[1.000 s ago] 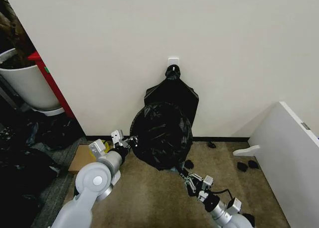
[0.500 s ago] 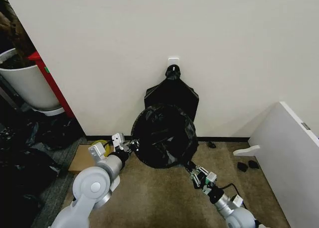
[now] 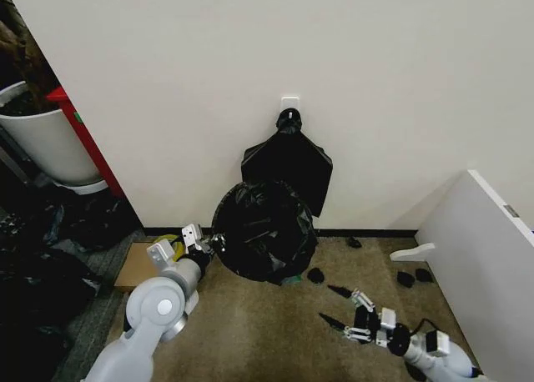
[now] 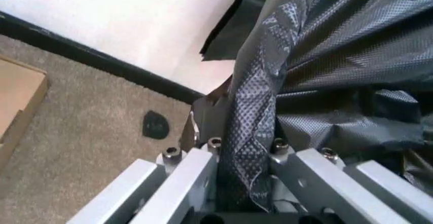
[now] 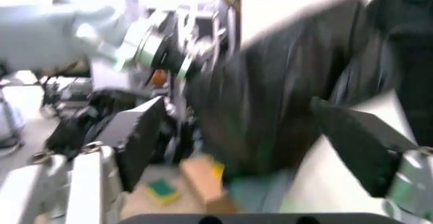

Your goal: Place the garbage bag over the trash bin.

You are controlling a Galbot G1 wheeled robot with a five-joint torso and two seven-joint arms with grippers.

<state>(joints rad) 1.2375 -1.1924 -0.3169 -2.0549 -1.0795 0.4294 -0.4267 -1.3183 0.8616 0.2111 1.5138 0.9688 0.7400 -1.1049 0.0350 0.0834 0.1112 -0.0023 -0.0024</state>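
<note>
Since the earlier frames the right gripper (image 3: 344, 310) has let go of the garbage bag (image 3: 265, 230) and drawn back toward the robot; its two dark fingers now stand spread apart over bare carpet (image 3: 250, 332), holding nothing. The bag has also settled lower. The bag lies ahead of the right gripper and to its left, well apart from it, with open carpet between and only a few small dark scraps (image 3: 315, 275) on the way. The left gripper (image 3: 203, 246) is much the nearer one: it sits at the left edge of the bag, and in the left wrist view its fingers are clamped on a fold of the crinkled black plastic (image 4: 260, 107) that runs up and away from the jaws. The trash bin itself I cannot see; I judge that it stands under the rounded black bulk, since the bag keeps a round, upright form against the baseboard (image 3: 367, 233). Just behind it the flat black bag (image 3: 288, 161) hangs on the wall (image 3: 250, 65), so there is little room behind. A cardboard piece (image 3: 138, 265) lies beside the left arm, and a white panel (image 3: 484, 257) closes the far right.
</note>
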